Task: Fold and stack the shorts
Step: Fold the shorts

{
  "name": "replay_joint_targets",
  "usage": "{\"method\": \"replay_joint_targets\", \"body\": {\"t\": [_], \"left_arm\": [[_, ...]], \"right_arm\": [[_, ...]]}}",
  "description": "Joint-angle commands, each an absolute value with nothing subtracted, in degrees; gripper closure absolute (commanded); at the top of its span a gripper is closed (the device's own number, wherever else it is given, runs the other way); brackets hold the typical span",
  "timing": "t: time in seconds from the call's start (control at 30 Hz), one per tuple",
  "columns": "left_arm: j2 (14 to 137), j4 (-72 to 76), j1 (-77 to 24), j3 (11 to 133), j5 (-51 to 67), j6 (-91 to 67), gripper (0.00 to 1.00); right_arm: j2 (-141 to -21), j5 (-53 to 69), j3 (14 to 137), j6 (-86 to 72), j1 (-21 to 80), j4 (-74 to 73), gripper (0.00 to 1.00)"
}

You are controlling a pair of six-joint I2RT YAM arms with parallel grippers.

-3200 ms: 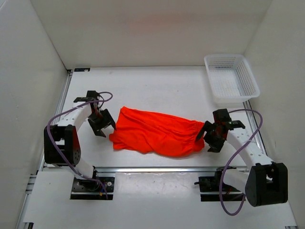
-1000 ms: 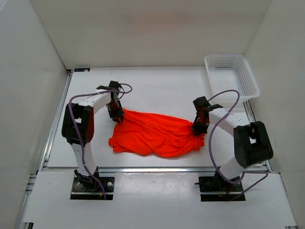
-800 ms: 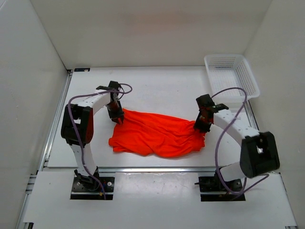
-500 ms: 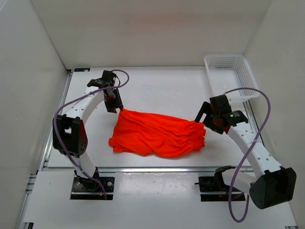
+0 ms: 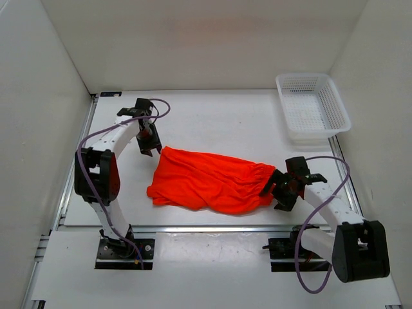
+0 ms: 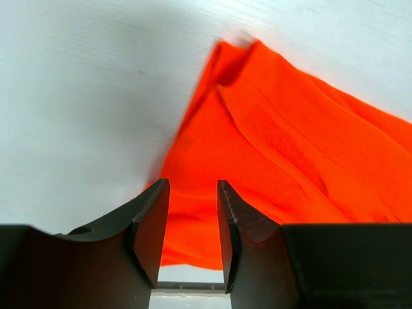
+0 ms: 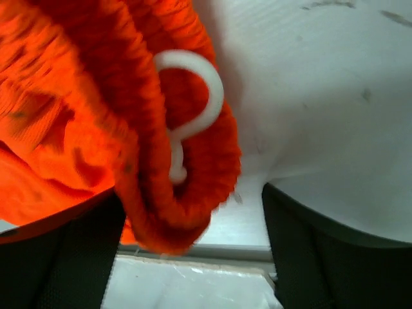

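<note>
The orange-red shorts point(image 5: 209, 180) lie crumpled flat across the middle of the table, with the gathered waistband at the right end. My left gripper point(image 5: 152, 147) hovers at the shorts' far left corner, open and empty; in the left wrist view point(image 6: 193, 185) the fabric point(image 6: 290, 161) lies just beyond its fingertips. My right gripper point(image 5: 273, 190) is wide open at the waistband end. In the right wrist view point(image 7: 193, 212) the bunched waistband point(image 7: 161, 212) and white drawstring loop point(image 7: 193, 96) sit between its fingers, not clamped.
A white mesh basket point(image 5: 313, 106) stands at the far right corner. White walls enclose the table on three sides. A metal rail point(image 5: 212, 226) runs along the near edge.
Both grippers have let go of the shorts' far edge. The right gripper swung back toward the near edge, to the waistband's right end. The left gripper lifted slightly off the far left corner.
</note>
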State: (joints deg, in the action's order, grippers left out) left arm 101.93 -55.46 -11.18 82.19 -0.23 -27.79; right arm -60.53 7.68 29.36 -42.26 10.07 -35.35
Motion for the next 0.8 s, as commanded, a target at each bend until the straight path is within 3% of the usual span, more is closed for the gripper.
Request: {"method": "replay_joint_targets", "body": {"t": [0.0, 0.07, 0.17, 0.2, 0.23, 0.33, 0.77], "left_arm": [[105.2, -53.4, -8.9, 81.5, -0.1, -26.7, 0.53], [105.7, -52.7, -6.7, 80.3, 1.4, -26.7, 0.53], [106.4, -52.0, -5.4, 78.1, 3.5, -26.7, 0.55], [106.4, -51.4, -5.4, 77.1, 3.5, -26.7, 0.55], [105.8, -51.4, -5.4, 77.1, 4.0, -26.7, 0.55], [103.6, -51.4, -5.4, 75.8, 4.0, -26.7, 0.55], [97.4, -51.4, -5.9, 70.5, 6.3, -26.7, 0.55]], "right_arm": [[-65.0, 13.1, 26.8, -43.5, 9.7, -24.7, 0.17], [-67.6, 12.4, 26.8, -44.1, 9.7, -21.6, 0.22], [-69.1, 9.9, 27.1, -44.1, 9.7, -20.2, 0.42], [-69.1, 9.0, 27.7, -43.4, 9.7, -20.2, 0.52], [-69.7, 7.8, 28.5, -42.9, 9.7, -20.9, 0.7], [-69.7, 2.0, 35.2, -39.5, 9.1, -26.7, 0.98], [-70.2, -10.8, 58.0, -25.7, 11.4, -44.2, 1.0]]}}
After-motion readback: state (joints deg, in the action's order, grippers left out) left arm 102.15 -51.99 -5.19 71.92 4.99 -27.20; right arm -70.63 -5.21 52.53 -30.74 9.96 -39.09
